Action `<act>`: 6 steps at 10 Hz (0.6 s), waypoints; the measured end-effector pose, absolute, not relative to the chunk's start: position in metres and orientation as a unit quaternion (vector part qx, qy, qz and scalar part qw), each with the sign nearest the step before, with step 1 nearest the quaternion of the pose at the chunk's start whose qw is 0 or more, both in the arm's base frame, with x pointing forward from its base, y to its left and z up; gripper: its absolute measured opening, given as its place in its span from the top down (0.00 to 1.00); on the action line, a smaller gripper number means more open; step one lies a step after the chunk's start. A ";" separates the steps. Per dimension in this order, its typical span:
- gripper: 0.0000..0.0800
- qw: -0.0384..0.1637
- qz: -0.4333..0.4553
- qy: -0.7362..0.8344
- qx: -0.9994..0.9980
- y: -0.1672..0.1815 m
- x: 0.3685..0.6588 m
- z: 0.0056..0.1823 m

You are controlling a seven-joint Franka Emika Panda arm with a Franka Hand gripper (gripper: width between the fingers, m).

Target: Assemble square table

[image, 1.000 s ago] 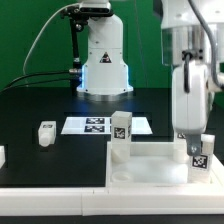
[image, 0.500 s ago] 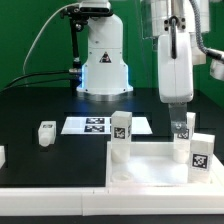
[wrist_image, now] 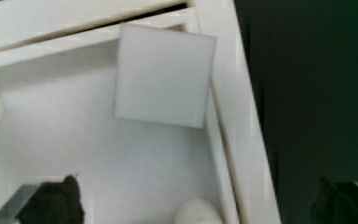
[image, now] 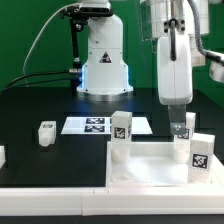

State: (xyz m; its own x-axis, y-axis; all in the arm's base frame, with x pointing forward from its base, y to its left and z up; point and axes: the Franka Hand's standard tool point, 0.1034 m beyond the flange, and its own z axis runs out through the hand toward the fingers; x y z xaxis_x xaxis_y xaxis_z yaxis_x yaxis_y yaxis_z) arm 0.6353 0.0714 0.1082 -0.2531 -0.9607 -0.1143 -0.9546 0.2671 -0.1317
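— white square panel (image: 150, 165) lies lower right, three tagged legs (image: 121, 128) upright on it. marker board (image: 95, 125) lies behind, loose leg (image: 46, 132) at left.
— gripper (image: 180, 127)?
— above the right legs (image: 200, 152), fingers apart, holding nothing.

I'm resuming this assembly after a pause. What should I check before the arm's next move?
1. Tool open, holding nothing: ok.
2. Square panel lying flat: ok.
3. Three legs upright on it, the two right legs and the left leg as the exterior view shows them: ok.
4. All three legs fully seated: cannot tell.
5. Loose leg apart from other parts, reachable: ok.
6. Tool clear of the right legs: cannot tell.
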 end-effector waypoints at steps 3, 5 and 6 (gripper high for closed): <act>0.19 0.103 -0.024 0.740 -0.664 0.043 0.615 0.124; 0.19 0.105 -0.027 0.716 -0.690 0.041 0.610 0.131; 0.19 0.103 -0.030 0.694 -0.712 0.041 0.610 0.129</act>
State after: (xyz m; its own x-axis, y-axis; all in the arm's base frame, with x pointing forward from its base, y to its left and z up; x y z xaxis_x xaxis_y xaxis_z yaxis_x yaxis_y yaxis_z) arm 0.6098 0.0410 0.1288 0.0355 -0.9943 -0.1004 -0.9820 -0.0161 -0.1880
